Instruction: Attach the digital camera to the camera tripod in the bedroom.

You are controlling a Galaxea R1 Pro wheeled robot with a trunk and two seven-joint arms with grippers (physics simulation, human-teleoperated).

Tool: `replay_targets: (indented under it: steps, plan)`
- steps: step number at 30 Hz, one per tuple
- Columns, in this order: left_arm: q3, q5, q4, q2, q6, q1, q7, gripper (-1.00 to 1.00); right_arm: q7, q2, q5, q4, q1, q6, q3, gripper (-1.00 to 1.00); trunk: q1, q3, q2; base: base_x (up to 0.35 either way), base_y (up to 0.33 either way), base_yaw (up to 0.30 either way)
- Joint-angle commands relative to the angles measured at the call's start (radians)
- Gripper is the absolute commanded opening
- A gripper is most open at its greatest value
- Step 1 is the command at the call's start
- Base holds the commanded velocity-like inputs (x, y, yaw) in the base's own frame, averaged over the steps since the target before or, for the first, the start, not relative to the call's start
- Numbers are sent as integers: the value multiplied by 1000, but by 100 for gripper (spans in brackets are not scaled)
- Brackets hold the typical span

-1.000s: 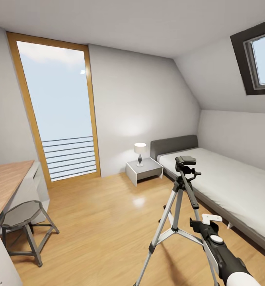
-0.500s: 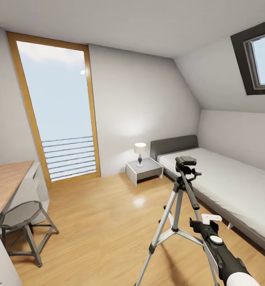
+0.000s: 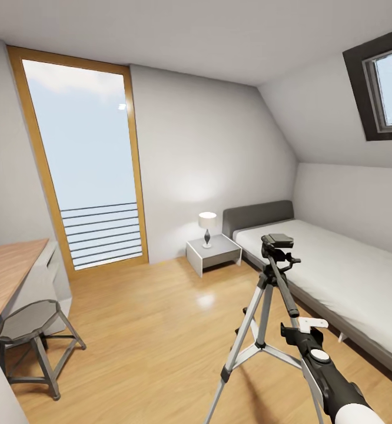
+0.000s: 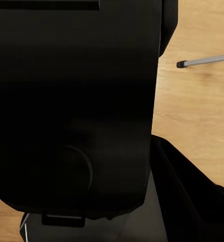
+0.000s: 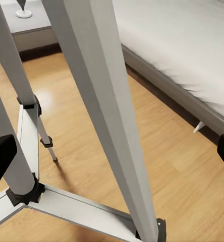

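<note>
The camera tripod (image 3: 272, 282) stands on the wood floor beside the bed, its silver legs spread and its black pan head (image 3: 276, 240) bare on top, with the side handle slanting down. My right gripper (image 3: 303, 330) hangs low beside the tripod's near legs. In the right wrist view its black fingertips (image 5: 1, 157) sit far apart, open, and a silver tripod leg (image 5: 104, 111) runs close in front of the gap. The digital camera is between my left gripper's fingers. Its big black shape (image 4: 71, 111) blocks the left wrist view.
The low grey bed (image 3: 349, 277) runs along the right wall, with a white nightstand (image 3: 215, 252) and lamp (image 3: 207, 227) at its head. A wooden desk (image 3: 7, 271) and metal stool (image 3: 28, 330) stand on the left. A tall wood-framed glass door (image 3: 84, 165) is ahead, and a skylight (image 3: 390, 88) sits up on the right.
The whole picture has shifted a little, so the head camera has moved: stool and desk sit further left, the tripod slightly right. My right arm holds the same pose.
</note>
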Motion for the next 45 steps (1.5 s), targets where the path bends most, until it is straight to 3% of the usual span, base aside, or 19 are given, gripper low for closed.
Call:
replay_targets:
  steps: [1,45]
  plan:
    - [-9,4,-3,0,6,0,7,-100,-1,0,10,1,0,-1,-2,100,0,0,-1,2,0,0]
    - [-9,2,-1,1,5,0,7,-100,-1,0,9,1,0,-1,-2,100,0,0,-1,75,0,0]
